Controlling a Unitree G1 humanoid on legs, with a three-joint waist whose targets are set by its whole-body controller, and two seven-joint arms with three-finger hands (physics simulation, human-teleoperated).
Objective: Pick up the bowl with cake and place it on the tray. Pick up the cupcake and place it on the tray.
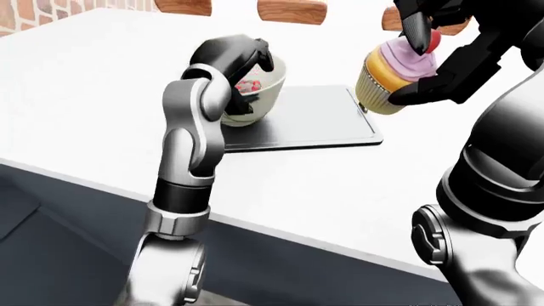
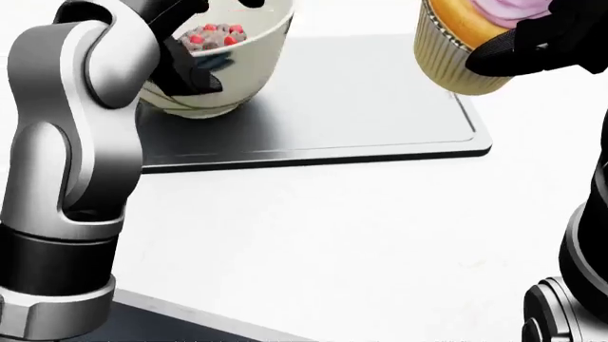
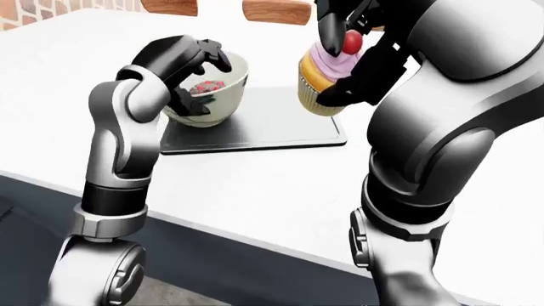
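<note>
The cream bowl (image 2: 228,68) holds a small cake with red bits and sits low over the left end of the grey metal tray (image 2: 361,107). My left hand (image 3: 208,70) is open at its rim, one finger inside and the thumb on the outer wall. The cupcake (image 1: 387,80), with a yellow ribbed cup, pink icing and a cherry, hangs in the air above the tray's right edge. My right hand (image 1: 421,64) is shut on it, black fingers over the icing and under the cup. The head view cuts off the top of the cupcake.
The tray lies on a white counter (image 2: 323,235) whose near edge (image 1: 280,233) drops to dark cabinets. Wooden chair backs (image 1: 291,9) stand beyond the counter, with a brick wall (image 1: 30,16) at the top left. My left forearm (image 2: 66,142) stands left of the tray.
</note>
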